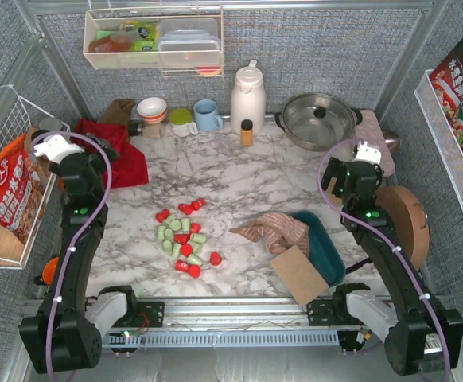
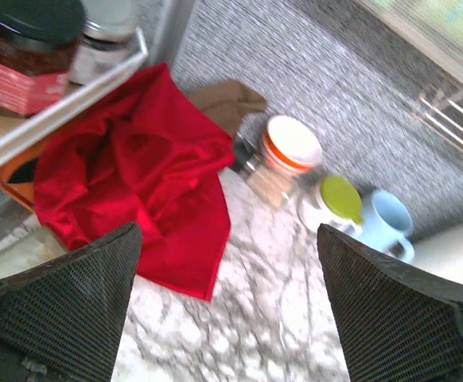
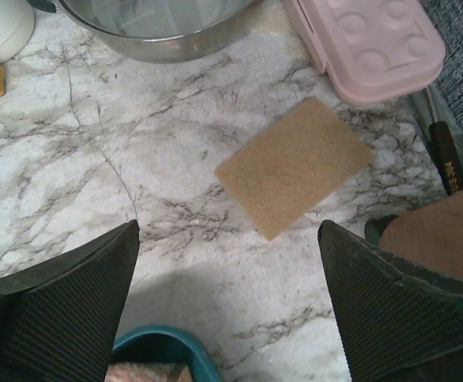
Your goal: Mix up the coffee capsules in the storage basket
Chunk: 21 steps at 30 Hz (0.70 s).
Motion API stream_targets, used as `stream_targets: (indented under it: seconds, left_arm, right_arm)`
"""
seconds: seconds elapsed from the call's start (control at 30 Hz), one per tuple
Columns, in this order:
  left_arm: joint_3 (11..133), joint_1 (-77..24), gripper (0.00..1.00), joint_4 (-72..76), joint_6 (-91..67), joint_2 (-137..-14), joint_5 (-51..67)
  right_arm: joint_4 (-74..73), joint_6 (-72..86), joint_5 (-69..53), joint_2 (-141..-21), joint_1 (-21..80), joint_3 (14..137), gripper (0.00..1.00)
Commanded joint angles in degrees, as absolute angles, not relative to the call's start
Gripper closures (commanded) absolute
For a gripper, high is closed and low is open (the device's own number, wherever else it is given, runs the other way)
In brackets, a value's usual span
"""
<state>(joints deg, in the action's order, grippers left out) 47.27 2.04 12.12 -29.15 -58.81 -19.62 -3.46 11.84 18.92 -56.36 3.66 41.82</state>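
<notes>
A white-and-grey marbled tabletop (image 1: 239, 175) fills the booth, with grey fabric walls on three sides. The left arm (image 1: 76, 231) stands along its left edge and the right arm (image 1: 383, 239) along its right, both raised toward the back. The left hand (image 2: 227, 235) hovers with its fingers spread wide and bare above a crumpled red cloth (image 2: 136, 191) at the back left. The right hand (image 3: 227, 231), just as wide and holding nothing, hangs over the marble near a steel pan (image 1: 319, 119). A tan pad (image 3: 293, 167) lies flat below it, beside a pink box (image 3: 371, 44).

The storage basket (image 1: 325, 248) sits at the front right, by the right arm (only its teal right part shows: a striped cloth (image 1: 275, 231) is draped over its left end and a brown card (image 1: 299, 273) lies across its near corner). The coffee capsules (image 1: 185, 239) lie loose on the marble left of centre, red and pale green in one cluster. They are apart from the basket and well apart from both hands.
</notes>
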Motion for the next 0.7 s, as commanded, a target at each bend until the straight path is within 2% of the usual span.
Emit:
stream_targets:
  seconds: [0.0, 0.17, 0.37, 0.67]
  left_arm:
    - [49.8, 2.1, 0.01, 1.7, -27.5, -55.5, -8.7]
    - [47.5, 2.2, 0.01, 4.3, -26.6, -50.6, -7.9]
    - [38.0, 2.1, 0.01, 11.6, -26.2, -45.1, -4.3]
    - [37.4, 2.3, 0.01, 11.8, -26.6, -42.4, -5.6]
  right_arm:
    - [-11.3, 16.3, 16.1, -54.5, 4.4, 43.8, 0.01]
    - [-14.7, 16.0, 11.2, -53.1, 9.1, 44.3, 0.02]
    - [-13.7, 8.7, 6.6, -51.3, 21.1, 42.0, 0.11]
    - [-15.6, 2.6, 7.6, -55.5, 34.8, 42.2, 0.23]
